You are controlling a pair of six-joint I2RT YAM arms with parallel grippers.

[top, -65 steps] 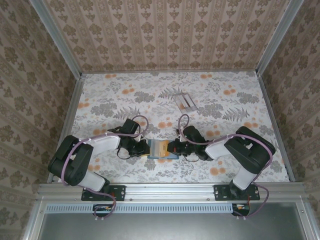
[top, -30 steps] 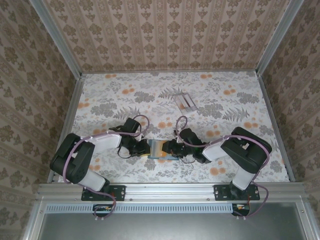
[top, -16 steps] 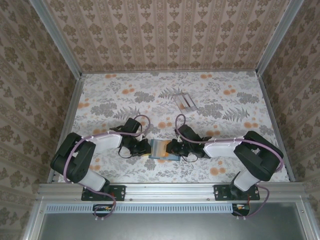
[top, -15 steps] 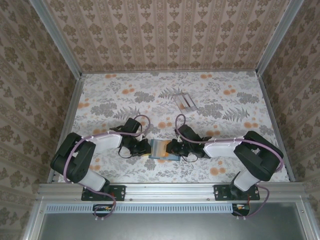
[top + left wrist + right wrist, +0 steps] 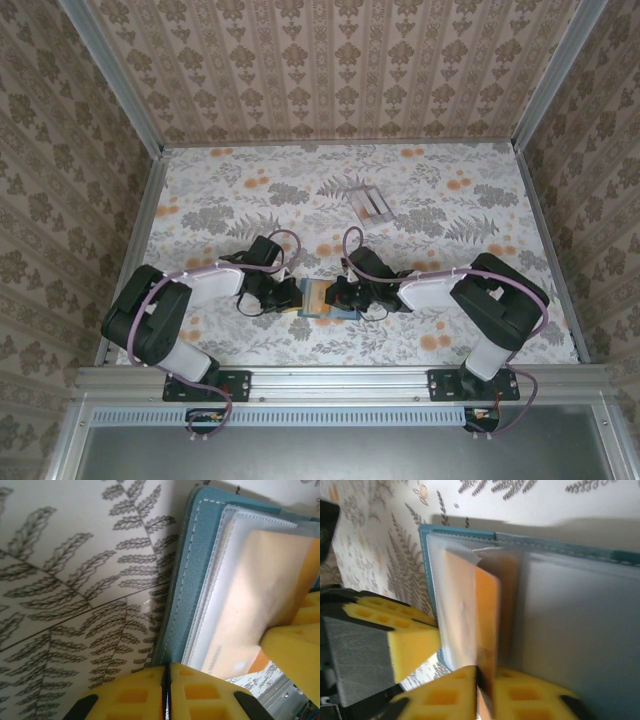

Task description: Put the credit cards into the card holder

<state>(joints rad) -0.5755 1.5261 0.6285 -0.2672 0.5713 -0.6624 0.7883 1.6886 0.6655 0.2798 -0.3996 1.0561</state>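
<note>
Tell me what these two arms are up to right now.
The left gripper pinches the edge of the open card holder, which lies near the front of the table. The right gripper is shut on the orange card, which sits partway inside the holder. The pale cards lie farther back on the table, not yet picked up.

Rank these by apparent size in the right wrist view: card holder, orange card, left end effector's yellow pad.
1. card holder
2-3. orange card and left end effector's yellow pad look alike, so unranked.
</note>
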